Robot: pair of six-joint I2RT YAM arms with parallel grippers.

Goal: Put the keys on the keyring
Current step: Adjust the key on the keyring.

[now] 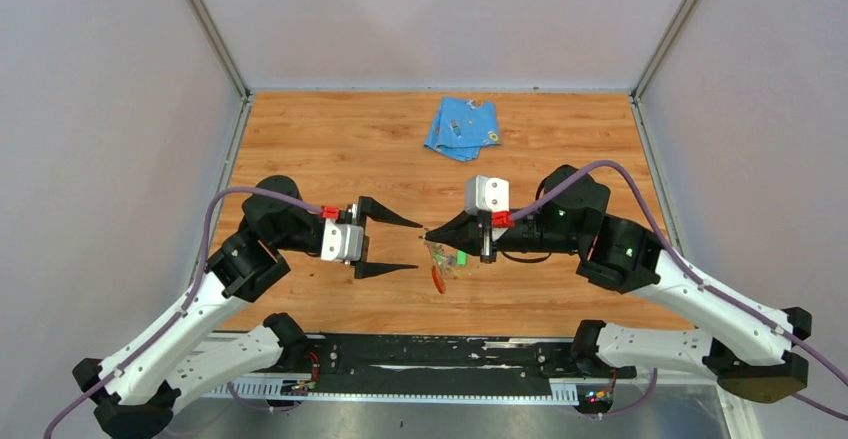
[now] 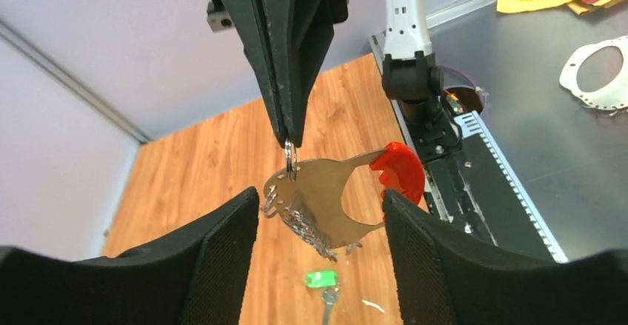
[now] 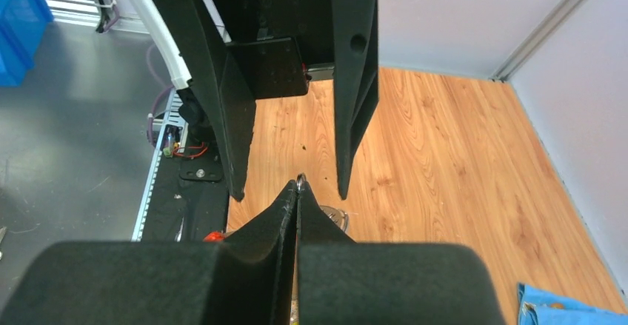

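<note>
R gripper (image 1: 432,234) is clenched tight, its 2 fingers pressed flat together with no gap. Between the tips it pinches a small wire loop (image 2: 289,155) at the top of the keyring (image 2: 326,199). The keyring hangs from that loop, clear of the table (image 1: 330,149), approx at mid-table just in front of the R gripper's tip. It's a flat silvery plate with a curved cutout. Its red strip (image 2: 400,171) is on the end toward the near edge and the arm bases. Jagged silvery bits hang along the lower edge; can't tell what they are.

L gripper (image 1: 418,246) is released, jaws wide and holding nothing. It points at the R gripper from the opposite side, tips near each other. In the L wrist view its 2 fingers (image 2: 215,258) sit just short of the hanging keyring, so the plate is not yet in the gap between them. The finger on the red-strip side is v. close to the plate's edge; can't tell if it touches. The other finger is apart from it.

Green key (image 2: 321,278) lies flat on the wood below the keyring, green head toward the far side, metal shaft toward the L wrist cam. It's not on the ring and no finger touches it.

Blue cloth (image 1: 462,129) lies folded at the far side of the table, well apart from both grippers.
</note>
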